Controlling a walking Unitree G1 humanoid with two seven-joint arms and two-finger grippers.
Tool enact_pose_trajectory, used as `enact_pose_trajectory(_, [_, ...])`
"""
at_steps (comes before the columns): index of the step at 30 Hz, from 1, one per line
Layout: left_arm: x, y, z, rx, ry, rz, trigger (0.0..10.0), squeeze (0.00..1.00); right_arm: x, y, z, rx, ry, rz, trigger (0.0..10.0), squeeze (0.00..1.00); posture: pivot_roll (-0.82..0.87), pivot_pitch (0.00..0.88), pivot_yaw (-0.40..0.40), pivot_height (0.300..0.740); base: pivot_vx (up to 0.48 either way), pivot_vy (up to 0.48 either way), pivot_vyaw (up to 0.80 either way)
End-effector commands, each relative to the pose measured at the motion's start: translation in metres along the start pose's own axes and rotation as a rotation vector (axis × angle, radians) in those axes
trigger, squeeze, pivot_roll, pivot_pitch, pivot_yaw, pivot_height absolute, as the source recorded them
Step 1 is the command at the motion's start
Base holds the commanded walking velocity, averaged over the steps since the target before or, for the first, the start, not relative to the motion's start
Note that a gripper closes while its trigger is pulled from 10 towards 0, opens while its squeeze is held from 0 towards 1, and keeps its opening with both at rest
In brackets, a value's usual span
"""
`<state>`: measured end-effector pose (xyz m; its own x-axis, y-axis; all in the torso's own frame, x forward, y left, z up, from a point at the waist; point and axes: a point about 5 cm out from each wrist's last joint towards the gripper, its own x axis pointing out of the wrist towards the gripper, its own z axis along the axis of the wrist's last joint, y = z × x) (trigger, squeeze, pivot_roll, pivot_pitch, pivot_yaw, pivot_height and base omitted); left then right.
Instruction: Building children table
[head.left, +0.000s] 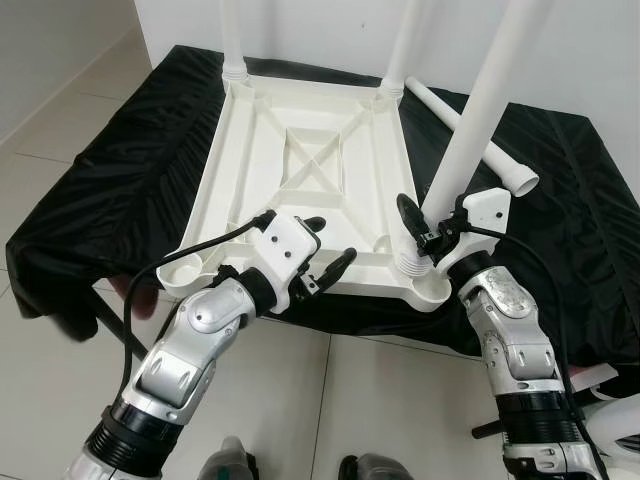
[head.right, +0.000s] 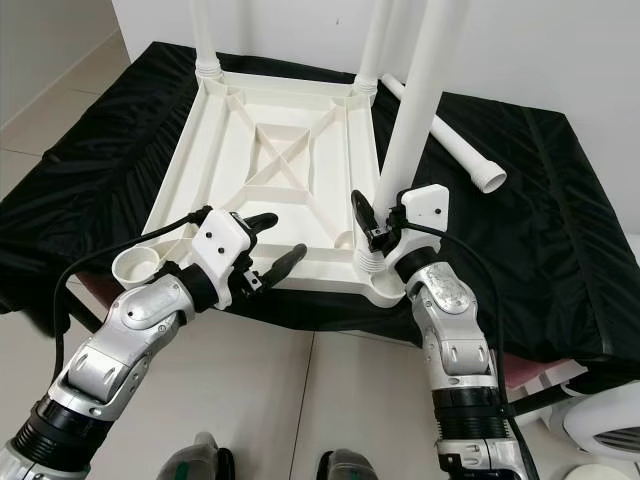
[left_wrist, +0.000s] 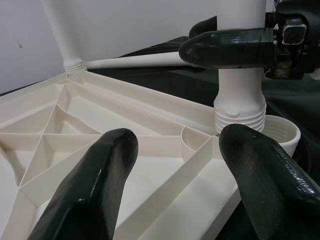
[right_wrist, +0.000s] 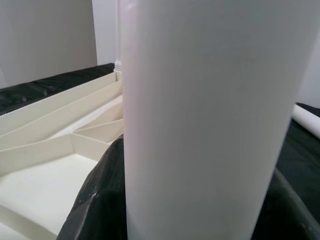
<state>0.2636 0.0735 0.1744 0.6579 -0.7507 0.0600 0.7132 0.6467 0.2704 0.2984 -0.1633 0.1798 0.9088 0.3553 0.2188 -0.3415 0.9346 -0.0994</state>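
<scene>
A white plastic table top (head.left: 300, 110) lies upside down on a black-covered surface. Two legs (head.left: 232, 40) (head.left: 405, 50) stand in its far corners. A third leg (head.left: 470, 130) is held upright beside the near right corner socket, its threaded base (left_wrist: 240, 107) at the socket's mouth. My right gripper (head.left: 425, 225) is shut on this leg just above the threads; the leg (right_wrist: 210, 120) fills its wrist view. My left gripper (head.left: 333, 240) hovers open over the top's near edge, left of that leg, its fingers (left_wrist: 95, 190) apart with nothing between. The near left socket (head.left: 190, 265) holds no leg.
A fourth leg (head.left: 505, 165) lies loose on the black cloth (head.left: 130, 160) behind the held leg, at the back right. Tiled floor runs below the near edge. A white wall stands behind. A white rounded object (head.right: 600, 420) sits low at the right.
</scene>
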Motion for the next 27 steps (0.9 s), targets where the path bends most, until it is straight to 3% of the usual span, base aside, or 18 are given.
enact_pose_trajectory(1, [-0.001,-0.004,0.002,0.009,-0.002,-0.089,10.0,0.00,-0.003,-0.002,0.004,0.004,-0.006,0.006,10.0,0.00,0.05,0.044,-0.064,0.740,0.000,0.000,0.00])
enact_pose_trajectory(13, [-0.001,0.001,0.001,0.021,0.003,-0.090,10.0,0.00,-0.022,-0.019,0.012,0.056,-0.014,-0.003,10.0,0.00,0.03,0.028,-0.049,0.740,0.000,0.000,0.00])
enact_pose_trajectory(22, [0.000,0.003,0.002,0.038,0.006,-0.101,10.0,0.00,-0.036,-0.009,0.003,0.084,0.051,0.095,10.0,0.00,0.03,0.025,-0.040,0.740,0.000,0.000,0.00])
enact_pose_trajectory(27, [0.000,0.004,0.003,0.042,0.003,-0.100,10.0,0.00,-0.037,-0.008,-0.003,0.090,0.071,0.090,10.0,0.00,0.04,0.029,-0.041,0.740,0.000,0.000,0.00])
